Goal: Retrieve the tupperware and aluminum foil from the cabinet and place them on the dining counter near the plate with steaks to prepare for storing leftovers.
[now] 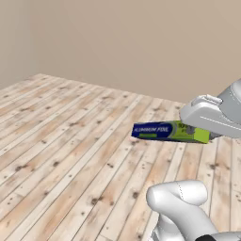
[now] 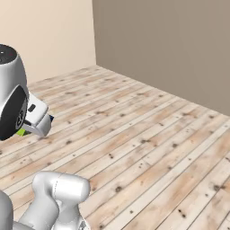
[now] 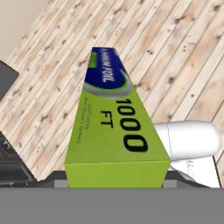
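Plank floor (image 1: 70,141) below; jaws grasping aluminum foil (image 3: 116,127), carton reads "ALUMINUM FOIL", "1000 FT".

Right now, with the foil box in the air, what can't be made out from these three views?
- Tool fingertips: only one shows against the box in the left base view; the aluminum foil box's green end hides them in the hand view.
- Foil box in the right base view: the hand hides all but slivers.
- Foil's small print in the hand view: too small to read.
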